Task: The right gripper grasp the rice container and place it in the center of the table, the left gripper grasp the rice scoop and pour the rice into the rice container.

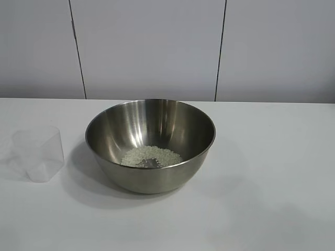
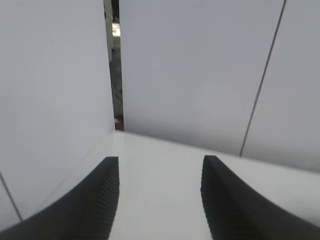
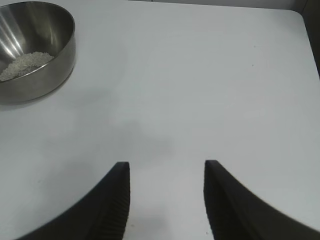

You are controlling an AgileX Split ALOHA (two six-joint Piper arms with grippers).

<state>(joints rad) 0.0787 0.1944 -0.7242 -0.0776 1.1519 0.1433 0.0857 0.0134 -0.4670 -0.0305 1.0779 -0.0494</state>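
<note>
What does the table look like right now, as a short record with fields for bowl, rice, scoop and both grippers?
bowl: rice container upright mid-table
rice: rice heaped in the bowl's bottom
scoop: rice scoop apart from the bowl, on the left-arm side, looks empty
left gripper: left gripper open, holding nothing
right gripper: right gripper open, over bare table

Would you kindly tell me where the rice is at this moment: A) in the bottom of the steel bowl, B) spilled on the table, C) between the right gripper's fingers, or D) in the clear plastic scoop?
A: the rice lies heaped in the bottom of the steel bowl, while the scoop stands empty on the table beside it.
</note>
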